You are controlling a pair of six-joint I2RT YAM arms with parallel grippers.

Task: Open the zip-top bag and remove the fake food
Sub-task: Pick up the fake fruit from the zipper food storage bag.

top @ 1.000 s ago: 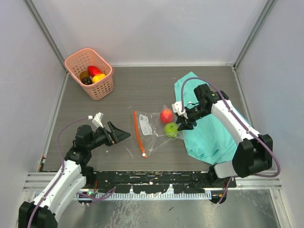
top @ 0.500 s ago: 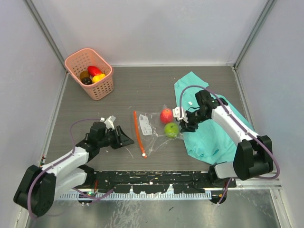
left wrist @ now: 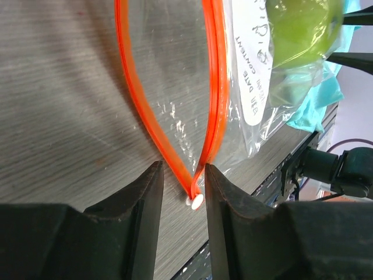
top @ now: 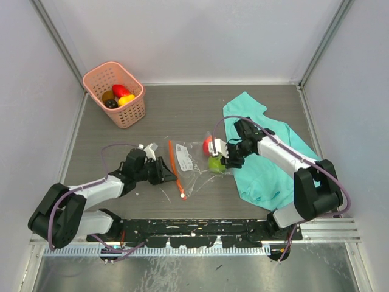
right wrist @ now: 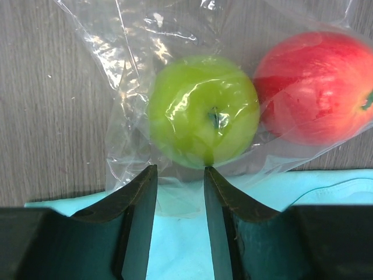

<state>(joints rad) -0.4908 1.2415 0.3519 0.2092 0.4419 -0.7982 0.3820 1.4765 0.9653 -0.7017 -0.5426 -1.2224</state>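
Low over the table (left wrist: 58, 116), the left gripper (left wrist: 182, 175) stands with narrow jaws either side of the white slider (left wrist: 197, 202), where the two lips of the red-orange zip strip (left wrist: 217, 87) meet. The gap between the jaws is wider than the strip, so I'd say nothing is nipped yet. Beyond that point the lips spread apart, so the zip-top bag (top: 189, 159) looks open at the mouth. To do this well, I reckon the jaws should close on the strip just above the slider, not on slippery film, then lift gently so the mouth gapes. Across the bag, the right gripper (right wrist: 179, 172) sits narrow over the closed bottom edge, on the teal cloth (top: 267, 170); whether it pinches plastic I cannot tell. The fake food (top: 208, 146), a green apple (right wrist: 203, 111) and a red apple (right wrist: 315, 87), lies inside at that end, so anchoring there should stop the bag sliding.
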